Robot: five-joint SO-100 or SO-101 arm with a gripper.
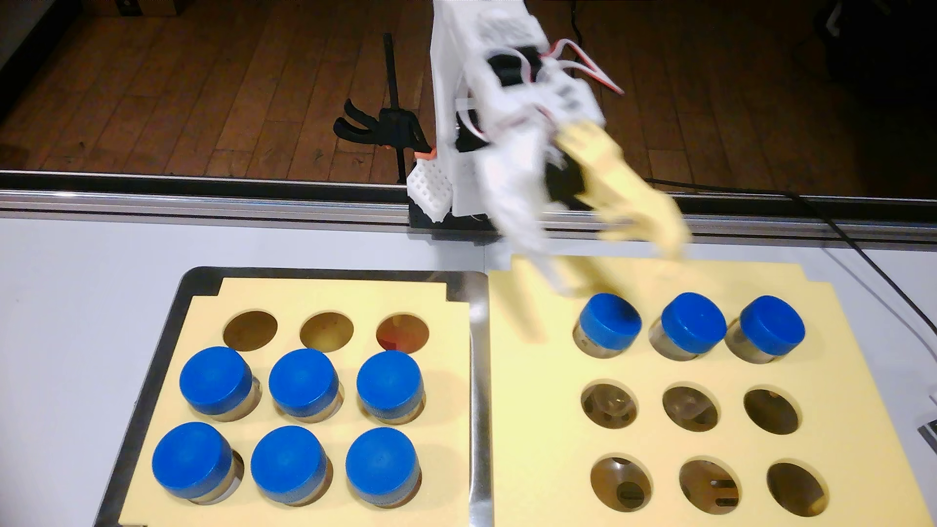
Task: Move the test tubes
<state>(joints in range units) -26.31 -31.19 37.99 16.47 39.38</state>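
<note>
Three blue-capped test tubes (608, 319) (693, 322) (771, 324) stand in the back row of the right foam rack (537, 405). Several more test tubes (303, 382) fill the middle and front rows of the left foam rack (203, 314). My gripper (618, 266) hovers just above and behind the leftmost tube of the right rack's back row. It is motion-blurred and open, its white finger (550, 263) and yellow finger (654, 218) spread apart with nothing between them.
The left rack sits in a metal tray (479, 365). Its back row of holes (327, 332) is empty, as are the right rack's middle and front rows (690, 408). A black clamp (380, 126), an aluminium rail (203, 202) and a black cable (862, 253) lie behind.
</note>
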